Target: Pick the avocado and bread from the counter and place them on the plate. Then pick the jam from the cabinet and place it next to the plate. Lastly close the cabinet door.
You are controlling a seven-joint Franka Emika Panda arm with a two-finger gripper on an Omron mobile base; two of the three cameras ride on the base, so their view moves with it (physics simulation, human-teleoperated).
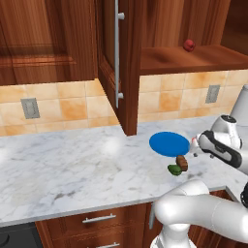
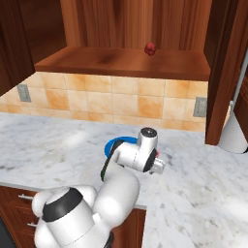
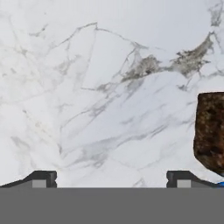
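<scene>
The blue plate (image 1: 167, 143) lies on the marble counter (image 1: 72, 169), and its rim (image 2: 111, 144) peeks out behind my arm. Just in front of it sit the brown bread (image 1: 182, 162) and the dark green avocado (image 1: 175, 169), side by side. My gripper (image 3: 111, 179) hangs open over bare marble, its fingertips (image 3: 43, 177) wide apart with nothing between them. In the hand view the bread (image 3: 210, 131) is off to the right of the jaws. The hand (image 1: 197, 145) is right of the plate. The cabinet door (image 1: 114, 63) stands open. The jam is on the cabinet shelf.
The jam, a dark red round thing (image 1: 189, 45), rests on the cabinet shelf (image 2: 121, 60). The tiled wall carries outlets (image 1: 30, 108). Wooden drawers (image 1: 97, 220) run below the counter's front edge. A second open door (image 2: 227, 72) stands at the right.
</scene>
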